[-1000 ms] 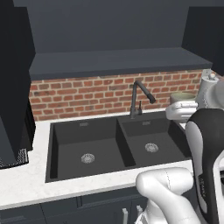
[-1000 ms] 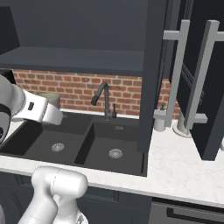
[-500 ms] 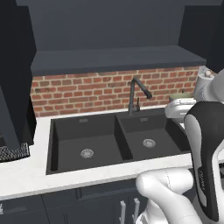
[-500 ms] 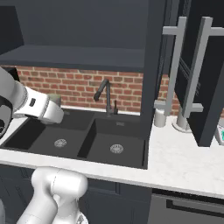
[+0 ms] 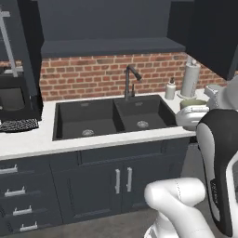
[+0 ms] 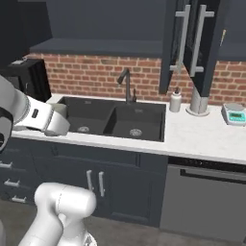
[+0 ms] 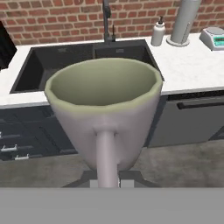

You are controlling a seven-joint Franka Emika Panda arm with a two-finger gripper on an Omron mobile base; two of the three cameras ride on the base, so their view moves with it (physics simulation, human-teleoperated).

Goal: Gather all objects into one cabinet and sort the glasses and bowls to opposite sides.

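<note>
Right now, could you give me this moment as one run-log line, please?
gripper: shut on mug | mug: upright, held in front of sink | cabinet: doors open | base: moving

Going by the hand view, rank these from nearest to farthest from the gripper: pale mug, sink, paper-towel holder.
1. Pale mug, held in the shut gripper.
2. Sink, just beyond the mug.
3. Paper-towel holder, far right by the brick wall.
</note>
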